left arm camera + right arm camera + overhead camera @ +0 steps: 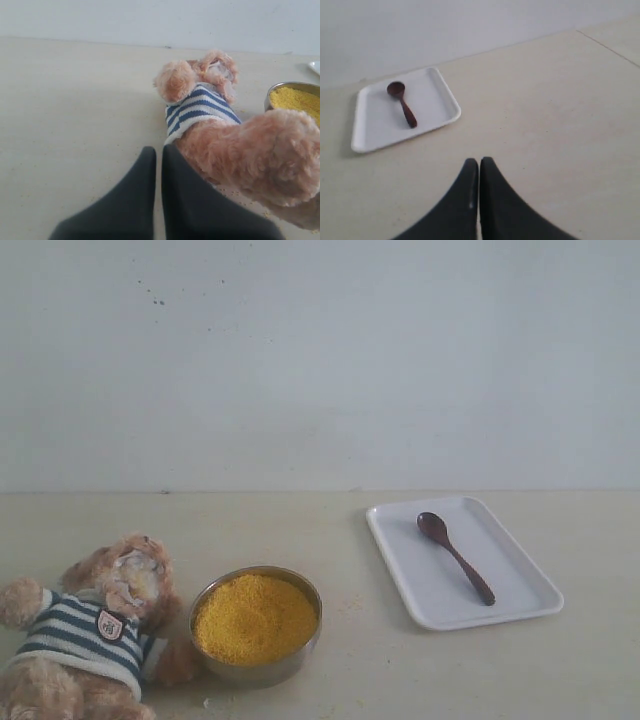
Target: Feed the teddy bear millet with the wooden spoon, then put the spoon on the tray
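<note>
A light brown fuzzy plush teddy bear (85, 640) in a navy-and-white striped shirt lies on its back at the near left of the pale tabletop (400, 680). Just beside it stands a small round steel bowl (250, 672) heaped with fine yellow millet (254, 618). Farther right, a dark reddish-brown wooden spoon (455, 557) lies slantwise inside a flat white rectangular tray (430, 600).

The left pincer (158, 155) is closed and empty near the bear's leg. The right pincer (479, 162) is closed and empty, well apart from the tray.

I judge that this is either the very start or the finish. If it is the start, the right pincer must open and grasp the thin handle.

Count: one bear, one bowl of millet, one spoon, one tray, two pincers.
</note>
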You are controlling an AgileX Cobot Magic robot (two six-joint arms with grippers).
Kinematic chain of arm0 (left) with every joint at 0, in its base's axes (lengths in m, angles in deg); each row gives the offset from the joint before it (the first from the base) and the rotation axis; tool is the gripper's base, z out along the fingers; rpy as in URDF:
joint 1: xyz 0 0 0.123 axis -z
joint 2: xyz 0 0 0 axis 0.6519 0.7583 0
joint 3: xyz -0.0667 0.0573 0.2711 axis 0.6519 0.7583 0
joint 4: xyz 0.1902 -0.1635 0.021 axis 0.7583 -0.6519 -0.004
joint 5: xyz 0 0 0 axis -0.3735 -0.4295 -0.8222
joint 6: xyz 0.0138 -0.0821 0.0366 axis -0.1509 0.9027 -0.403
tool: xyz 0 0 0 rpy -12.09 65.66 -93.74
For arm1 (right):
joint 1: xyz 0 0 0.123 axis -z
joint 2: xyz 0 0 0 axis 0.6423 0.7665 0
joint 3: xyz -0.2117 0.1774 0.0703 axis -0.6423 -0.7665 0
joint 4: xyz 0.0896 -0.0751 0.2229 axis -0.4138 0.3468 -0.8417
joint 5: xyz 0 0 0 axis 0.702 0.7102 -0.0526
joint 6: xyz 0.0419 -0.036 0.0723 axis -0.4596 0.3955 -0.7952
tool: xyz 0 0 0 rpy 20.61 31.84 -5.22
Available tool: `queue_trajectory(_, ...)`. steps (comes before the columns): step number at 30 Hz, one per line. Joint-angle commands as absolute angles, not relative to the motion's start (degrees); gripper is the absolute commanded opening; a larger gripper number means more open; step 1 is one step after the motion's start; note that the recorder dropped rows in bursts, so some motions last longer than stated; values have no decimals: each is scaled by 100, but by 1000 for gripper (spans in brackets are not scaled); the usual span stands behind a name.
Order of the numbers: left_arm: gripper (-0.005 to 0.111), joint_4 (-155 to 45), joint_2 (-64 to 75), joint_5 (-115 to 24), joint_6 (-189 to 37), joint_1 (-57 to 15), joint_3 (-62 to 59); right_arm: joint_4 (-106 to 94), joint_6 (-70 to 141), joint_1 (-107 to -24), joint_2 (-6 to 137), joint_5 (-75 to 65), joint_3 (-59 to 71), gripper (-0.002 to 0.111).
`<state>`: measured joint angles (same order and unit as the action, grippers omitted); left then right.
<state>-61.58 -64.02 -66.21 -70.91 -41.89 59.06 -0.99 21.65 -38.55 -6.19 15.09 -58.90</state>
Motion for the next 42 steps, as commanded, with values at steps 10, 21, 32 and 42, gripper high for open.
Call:
queue_trajectory(10, 4, -6139, -6424, -6631, -7024, -4176, 5902, 112, 3156, -4627, -648, 1537, -5881, 0)
queue_trajectory(21, 4, -6139, -6424, -6631, -7024, -4176, 5902, 71, 3156, -4627, -648, 1537, -5881, 0)
queue_trajectory(32, 4, -6139, -6424, -6631, -7024, -4176, 5902, 71, 3156, -4627, -648, 1537, -5881, 0)
queue_trajectory(42, 4, -6139, -6424, -6631, -7024, -4176, 5902, 71, 3156, -4627, -648, 1537, -5881, 0)
